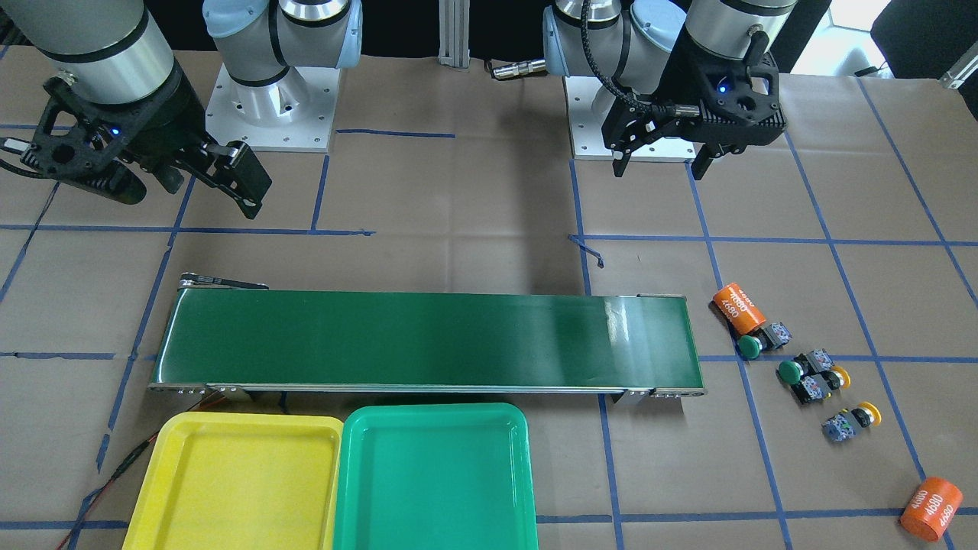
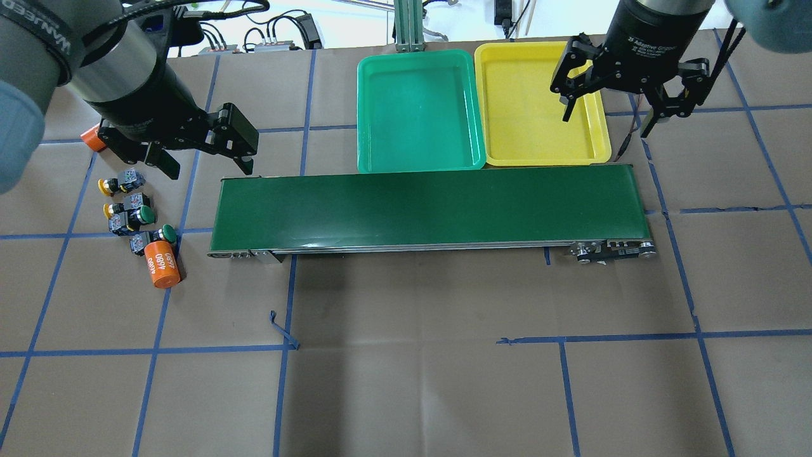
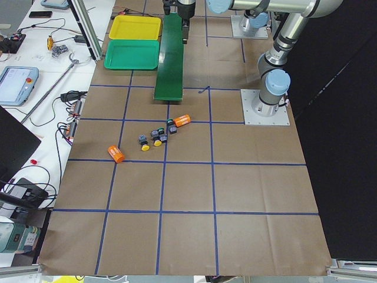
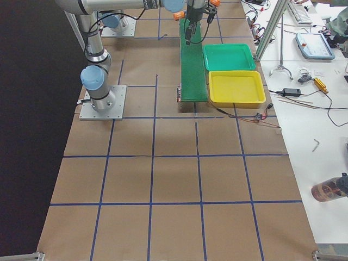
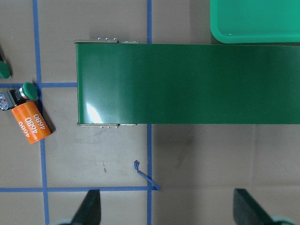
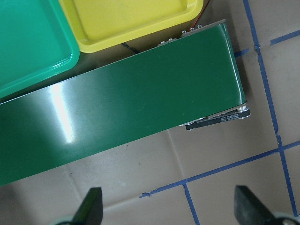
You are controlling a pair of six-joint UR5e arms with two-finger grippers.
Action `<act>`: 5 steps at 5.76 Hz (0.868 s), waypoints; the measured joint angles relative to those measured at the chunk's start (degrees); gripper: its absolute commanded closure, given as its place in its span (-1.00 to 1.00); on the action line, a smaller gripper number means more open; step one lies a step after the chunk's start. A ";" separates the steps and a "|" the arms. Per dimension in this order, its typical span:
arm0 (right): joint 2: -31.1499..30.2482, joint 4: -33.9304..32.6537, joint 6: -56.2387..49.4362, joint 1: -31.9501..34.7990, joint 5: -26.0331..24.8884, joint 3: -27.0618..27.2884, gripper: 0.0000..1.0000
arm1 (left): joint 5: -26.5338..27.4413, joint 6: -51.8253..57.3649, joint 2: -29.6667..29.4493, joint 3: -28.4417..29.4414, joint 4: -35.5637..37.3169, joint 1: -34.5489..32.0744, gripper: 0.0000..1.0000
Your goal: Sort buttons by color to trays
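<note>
Two green buttons (image 1: 750, 346) (image 1: 790, 372) and two yellow buttons (image 1: 840, 376) (image 1: 869, 415) lie in a loose cluster on the paper, off the belt's end on my left side. Overhead, the yellow ones (image 2: 104, 186) sit farther from me than the green ones (image 2: 146, 215). The yellow tray (image 1: 237, 473) and green tray (image 1: 435, 473) lie side by side beyond the belt, both bare. My left gripper (image 2: 208, 166) hangs open high above the belt, just inside its end near the buttons. My right gripper (image 2: 606, 125) hangs open high above the belt, near its yellow-tray end, holding nothing.
A long dark-green conveyor belt (image 2: 431, 206) runs across the table's middle. One orange "4680" cylinder (image 1: 738, 307) touches the nearest green button; another (image 1: 932, 509) lies apart at the far left. Wires trail by the yellow tray. Blue tape lines grid the brown paper.
</note>
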 measured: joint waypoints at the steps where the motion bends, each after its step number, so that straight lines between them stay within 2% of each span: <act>1: -0.08 0.06 0.04 0.00 -0.09 0.13 -1.00 | -0.01 0.00 0.06 0.00 -0.02 0.10 -0.97; 3: -0.11 0.22 -0.01 -0.03 -0.38 0.36 -1.00 | 4.96 0.71 0.51 -0.14 0.00 0.31 -0.97; 5: -0.10 0.23 0.01 0.00 -0.46 0.40 -1.00 | 9.18 5.96 0.24 -0.15 0.82 0.99 -0.97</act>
